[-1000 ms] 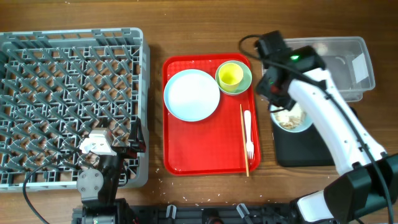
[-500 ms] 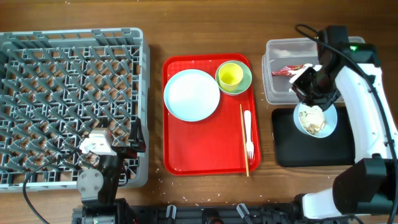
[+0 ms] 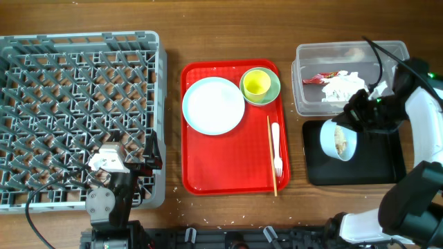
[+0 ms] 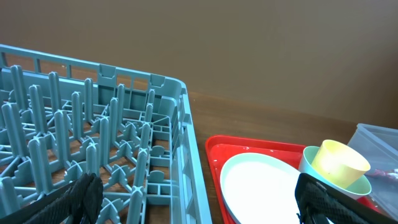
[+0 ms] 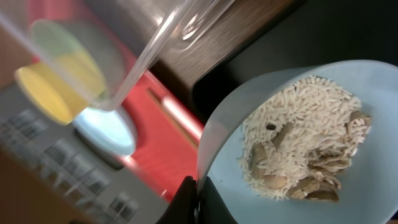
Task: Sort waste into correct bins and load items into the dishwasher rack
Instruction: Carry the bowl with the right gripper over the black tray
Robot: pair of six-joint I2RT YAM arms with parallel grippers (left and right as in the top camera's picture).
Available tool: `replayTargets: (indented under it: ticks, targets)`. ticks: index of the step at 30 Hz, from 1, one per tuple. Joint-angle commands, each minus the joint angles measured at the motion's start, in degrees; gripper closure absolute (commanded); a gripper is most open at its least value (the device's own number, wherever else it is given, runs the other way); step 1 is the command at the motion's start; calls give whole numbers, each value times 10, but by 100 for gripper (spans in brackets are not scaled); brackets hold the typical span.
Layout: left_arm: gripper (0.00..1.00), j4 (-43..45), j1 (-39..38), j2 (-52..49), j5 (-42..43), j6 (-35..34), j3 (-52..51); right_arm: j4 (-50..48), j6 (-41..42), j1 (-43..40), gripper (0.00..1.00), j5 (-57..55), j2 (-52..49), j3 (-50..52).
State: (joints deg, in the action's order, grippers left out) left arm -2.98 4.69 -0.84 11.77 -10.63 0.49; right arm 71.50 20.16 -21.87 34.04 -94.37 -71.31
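My right gripper (image 3: 356, 117) (image 5: 199, 193) is shut on the rim of the small pale-blue dish (image 3: 339, 140) (image 5: 298, 143). It holds the dish tilted on its side over the black tray (image 3: 387, 162), with rice-like food scraps (image 5: 298, 143) still in it. The clear tub (image 3: 349, 72) behind holds the red wrapper (image 3: 320, 78) and white tissue (image 3: 344, 87). On the red serving tray (image 3: 228, 166) lie the large pale-blue plate (image 3: 213, 105), the yellow cup (image 3: 257, 83) in the green bowl (image 3: 272, 93), the white fork (image 3: 276, 148) and chopsticks (image 3: 271, 155). My left gripper (image 4: 199, 202) is open over the grey rack's (image 3: 76, 111) right edge.
Small crumbs lie on the wooden table in front of the red serving tray. The clear tub's corner (image 5: 155, 43) looms close above the dish in the right wrist view. The rack's wall (image 4: 186, 143) stands between my left gripper and the red tray (image 4: 214, 149).
My right arm moved a little to the right over the black tray, and the dish went from level to tipped on its side. The left arm has not moved.
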Motion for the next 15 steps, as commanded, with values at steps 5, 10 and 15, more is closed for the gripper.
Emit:
replayTargets:
  ticks: [5, 10, 15]
  targets:
    - [0, -3, 3, 3, -3, -3, -2, -19, -97, -58, 96, 154, 10, 62]
    - [0, -3, 3, 3, -3, -3, -2, -1, -97, -141, 96, 196, 10, 87]
    - [0, -3, 3, 3, -3, -3, -2, 25, -161, -215, 96, 258, 9, 95]
